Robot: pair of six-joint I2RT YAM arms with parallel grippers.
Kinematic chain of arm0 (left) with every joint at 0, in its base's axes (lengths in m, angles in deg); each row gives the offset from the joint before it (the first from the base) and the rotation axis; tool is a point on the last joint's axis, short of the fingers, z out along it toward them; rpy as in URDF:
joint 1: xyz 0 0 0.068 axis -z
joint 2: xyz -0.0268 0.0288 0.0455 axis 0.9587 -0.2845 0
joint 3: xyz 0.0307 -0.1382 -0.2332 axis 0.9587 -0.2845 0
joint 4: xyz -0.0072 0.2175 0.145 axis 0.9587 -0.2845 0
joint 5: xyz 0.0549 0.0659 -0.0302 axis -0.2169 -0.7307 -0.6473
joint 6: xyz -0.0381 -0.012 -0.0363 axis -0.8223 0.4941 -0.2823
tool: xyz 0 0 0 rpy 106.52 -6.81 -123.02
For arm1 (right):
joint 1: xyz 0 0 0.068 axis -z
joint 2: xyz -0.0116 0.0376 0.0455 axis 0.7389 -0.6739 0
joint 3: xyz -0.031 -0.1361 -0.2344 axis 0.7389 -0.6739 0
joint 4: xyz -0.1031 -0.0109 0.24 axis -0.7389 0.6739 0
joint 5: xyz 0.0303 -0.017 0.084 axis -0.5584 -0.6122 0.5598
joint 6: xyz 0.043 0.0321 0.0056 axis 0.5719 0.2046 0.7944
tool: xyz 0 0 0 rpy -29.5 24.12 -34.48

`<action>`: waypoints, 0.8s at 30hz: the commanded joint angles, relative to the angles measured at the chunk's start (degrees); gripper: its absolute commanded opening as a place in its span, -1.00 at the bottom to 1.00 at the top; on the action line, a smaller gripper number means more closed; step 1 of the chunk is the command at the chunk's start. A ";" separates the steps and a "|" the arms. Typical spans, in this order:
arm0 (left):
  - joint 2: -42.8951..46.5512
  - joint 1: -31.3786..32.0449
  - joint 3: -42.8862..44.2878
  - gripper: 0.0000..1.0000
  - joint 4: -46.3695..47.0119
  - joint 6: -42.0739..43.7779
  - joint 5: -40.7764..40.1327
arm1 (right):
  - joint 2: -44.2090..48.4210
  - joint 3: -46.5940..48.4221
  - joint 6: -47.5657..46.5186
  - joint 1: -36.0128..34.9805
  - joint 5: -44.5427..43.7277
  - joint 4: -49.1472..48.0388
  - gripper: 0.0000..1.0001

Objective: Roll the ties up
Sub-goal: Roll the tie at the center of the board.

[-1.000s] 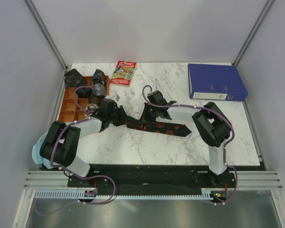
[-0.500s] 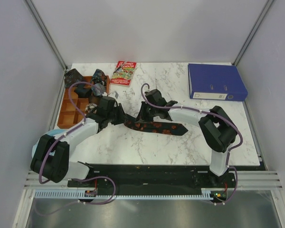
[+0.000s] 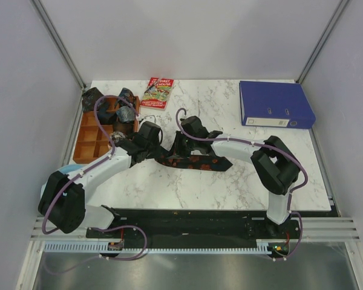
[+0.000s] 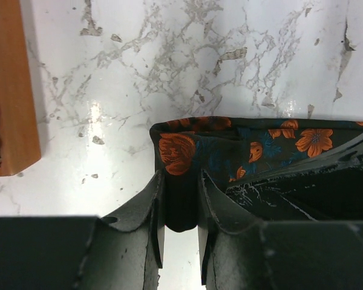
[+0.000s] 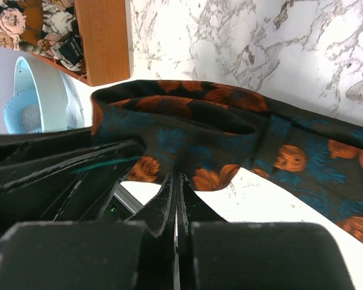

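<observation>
My left pincer (image 4: 180,187) pinching the folded end of the long tie (image 4: 242,145) beside the tray (image 4: 12,90), my right pincer (image 5: 175,180) nipping its edge.

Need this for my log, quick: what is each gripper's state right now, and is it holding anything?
Left gripper: closed on the end of the black-and-orange tie.
Right gripper: closed, pinching the same tie's edge.

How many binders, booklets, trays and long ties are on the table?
binder: 1
booklet: 1
tray: 1
long tie: 1
Total: 4
</observation>
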 commanded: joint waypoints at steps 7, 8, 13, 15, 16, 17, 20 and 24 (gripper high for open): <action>-0.55 5.45 7.67 -0.96 -7.11 -1.66 -15.72 | -4.16 0.93 0.94 -0.07 0.82 -3.60 -1.00; -1.34 6.50 8.20 -0.97 -7.55 -1.92 -16.59 | -4.69 1.20 0.94 -0.16 1.00 -4.04 -1.00; -3.28 8.36 10.66 -0.96 -8.96 -2.71 -18.45 | -7.32 2.43 2.16 -0.16 1.96 -5.36 -1.00; -4.59 9.23 11.11 -0.96 -8.97 -3.50 -18.10 | -7.94 3.13 2.61 -0.16 3.02 -5.54 -1.00; -5.21 9.67 11.63 -0.96 -8.96 -4.11 -18.01 | -8.29 3.39 2.78 -0.07 3.11 -5.45 -1.00; -5.65 10.37 11.81 -0.97 -9.05 -4.47 -17.92 | -8.47 3.66 2.70 -0.07 3.20 -5.36 -1.00; -8.28 11.43 12.25 -0.97 -8.79 -5.79 -17.13 | -9.08 4.54 2.78 -0.07 3.46 -5.54 -1.00; -10.75 12.05 12.52 -0.97 -8.09 -7.11 -15.81 | -9.61 4.63 2.61 0.19 4.08 -5.54 -1.00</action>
